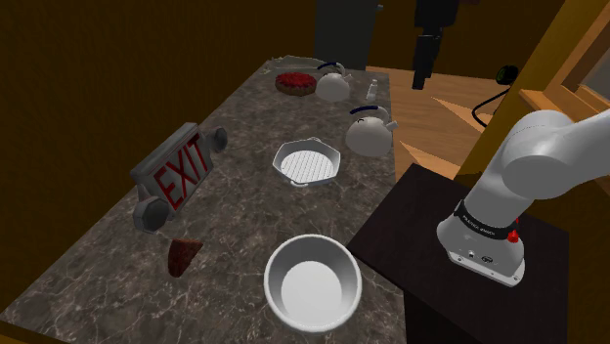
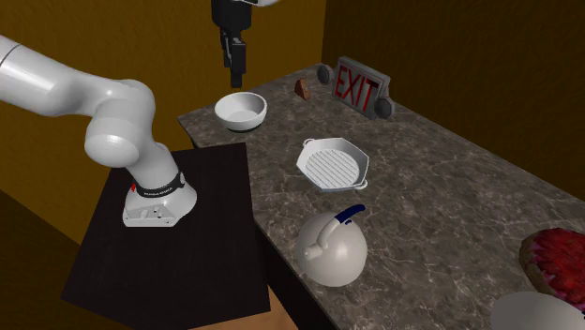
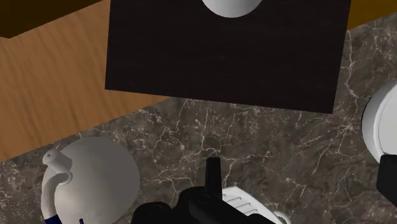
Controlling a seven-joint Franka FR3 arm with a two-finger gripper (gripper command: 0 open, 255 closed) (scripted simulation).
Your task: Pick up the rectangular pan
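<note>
Gripper (image 2: 234,73) hung high above the marble counter (image 1: 117,244), its open or closed state could not be told, white ribbed pan (image 1: 307,162) lay flat on the counter, well apart from the gripper, between a white kettle (image 1: 370,134) and a white bowl (image 1: 312,283), at the shoulder view's right of the EXIT sign (image 1: 181,176).

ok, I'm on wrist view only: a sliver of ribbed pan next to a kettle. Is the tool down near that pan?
Observer: No. The tool hangs high over the counter, well clear of the pan.
Operator: Anything on the pan's side away from the stand?
Observer: An EXIT sign lies there, apart from the pan.
Operator: Anything in the pan?
Observer: Nothing; its ribbed bottom is bare.
</note>
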